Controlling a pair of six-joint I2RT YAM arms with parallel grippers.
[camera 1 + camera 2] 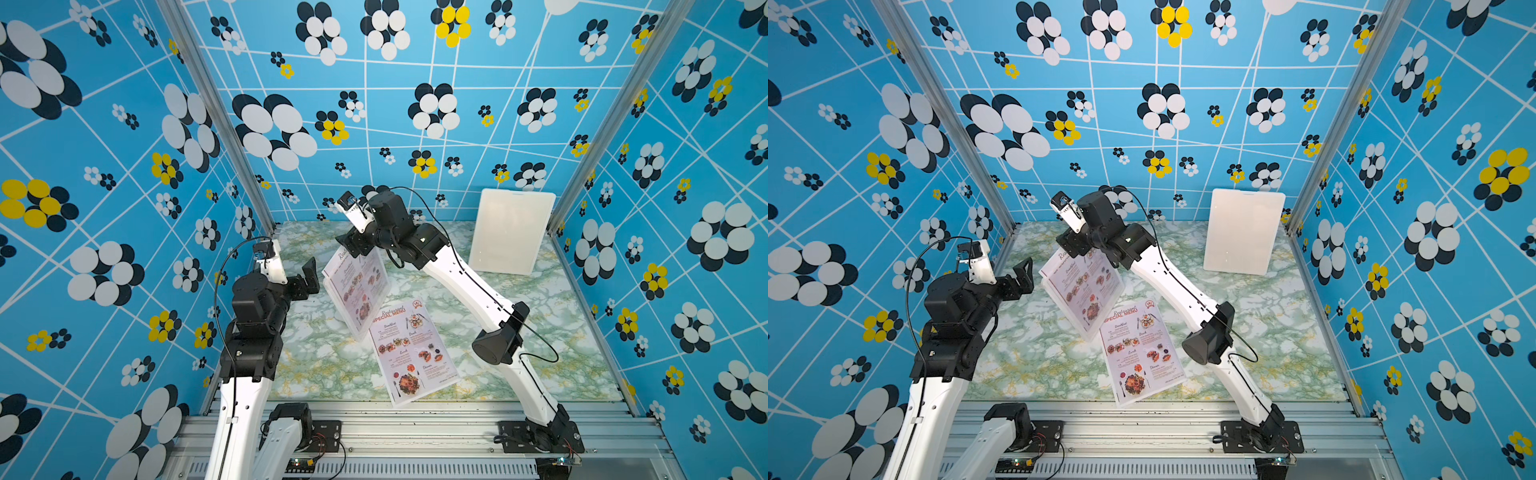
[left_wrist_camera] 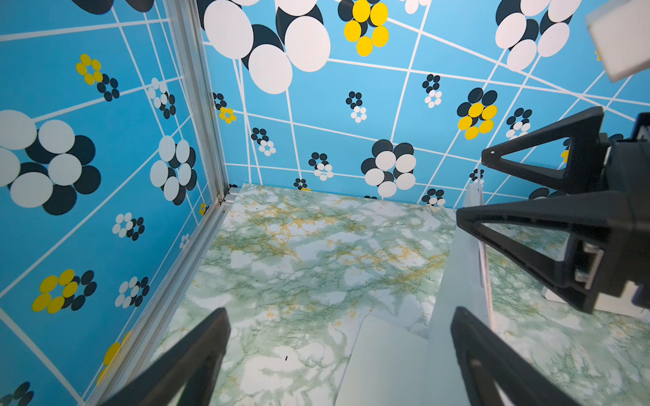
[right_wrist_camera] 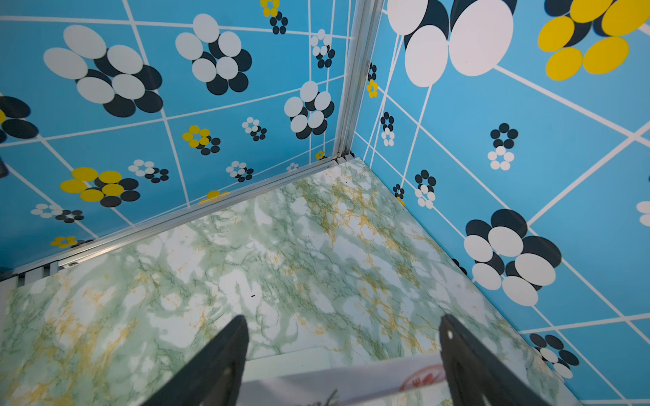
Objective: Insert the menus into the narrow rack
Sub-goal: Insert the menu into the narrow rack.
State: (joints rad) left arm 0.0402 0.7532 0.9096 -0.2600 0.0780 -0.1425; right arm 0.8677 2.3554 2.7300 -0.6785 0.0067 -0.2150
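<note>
One pale-pink menu (image 1: 362,286) stands tilted in the clear narrow rack (image 1: 358,330) at mid-table, as both top views show. Another menu (image 1: 413,353) lies flat on the table just in front of the rack. My right gripper (image 1: 353,249) is at the top edge of the standing menu (image 3: 351,383), its jaws wide apart and open. From the left wrist view the right gripper (image 2: 471,184) is seen spread above the rack's back panel (image 2: 453,281). My left gripper (image 1: 309,278) hovers open just left of the rack, holding nothing.
A white board (image 1: 511,230) stands in front of the back wall at the right. Patterned blue walls (image 1: 124,208) close in the marbled table (image 1: 316,357) on three sides. A metal rail (image 1: 415,419) runs along the table's front edge.
</note>
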